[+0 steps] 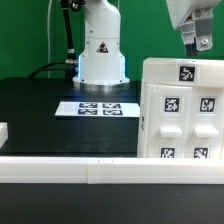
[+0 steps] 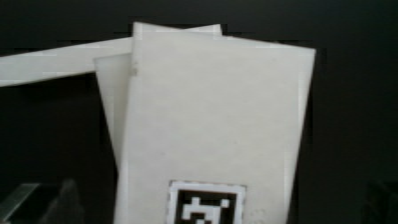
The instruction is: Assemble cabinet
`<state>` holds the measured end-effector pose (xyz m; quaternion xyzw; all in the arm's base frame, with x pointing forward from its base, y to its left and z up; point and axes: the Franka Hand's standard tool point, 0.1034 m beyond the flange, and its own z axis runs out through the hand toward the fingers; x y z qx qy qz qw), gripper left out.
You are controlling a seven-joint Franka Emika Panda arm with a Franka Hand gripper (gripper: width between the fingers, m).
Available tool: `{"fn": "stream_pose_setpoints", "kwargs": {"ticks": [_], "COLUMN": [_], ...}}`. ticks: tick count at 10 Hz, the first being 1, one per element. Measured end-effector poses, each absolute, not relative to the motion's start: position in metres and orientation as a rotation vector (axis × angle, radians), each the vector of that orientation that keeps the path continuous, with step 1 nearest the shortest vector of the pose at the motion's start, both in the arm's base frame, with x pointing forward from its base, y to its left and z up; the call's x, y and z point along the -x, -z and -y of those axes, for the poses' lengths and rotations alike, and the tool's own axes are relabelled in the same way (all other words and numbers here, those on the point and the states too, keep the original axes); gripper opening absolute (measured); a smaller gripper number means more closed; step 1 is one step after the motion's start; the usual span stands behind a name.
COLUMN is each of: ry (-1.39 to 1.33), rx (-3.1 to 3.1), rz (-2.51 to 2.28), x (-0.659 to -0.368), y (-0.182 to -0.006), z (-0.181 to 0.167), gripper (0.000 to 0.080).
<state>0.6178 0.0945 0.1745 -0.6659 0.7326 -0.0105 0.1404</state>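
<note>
The cabinet [image 1: 180,110] is a big white box with several black-and-white markers on its panels. It stands upright on the black table at the exterior view's right. My gripper [image 1: 195,40] hangs just above its top edge with the two dark fingers apart and nothing between them. In the wrist view the cabinet [image 2: 214,110] fills the middle, seen from above, with one marker on it near the gripper. One finger [image 2: 48,200] shows faintly beside it. The gripper does not touch the cabinet.
The marker board [image 1: 100,108] lies flat on the table in front of the robot base [image 1: 102,50]. A long white rail [image 1: 70,170] runs along the front edge. A small white block [image 1: 3,132] sits at the exterior view's far left.
</note>
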Motion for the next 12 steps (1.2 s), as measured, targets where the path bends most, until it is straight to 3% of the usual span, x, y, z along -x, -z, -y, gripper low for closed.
{"fn": "stream_pose_setpoints", "kwargs": {"ticks": [5, 9, 12], "ry": [0.019, 0.071, 0.138], "rx": [2.533, 2.703, 2.91], "rz": [-1.445, -1.101, -0.573], "x": [-0.624, -0.627, -0.627], "y": [-0.181, -0.181, -0.181], "z": [-0.106, -0.105, -0.103], "gripper": [0.0797, 0.0797, 0.0797]}}
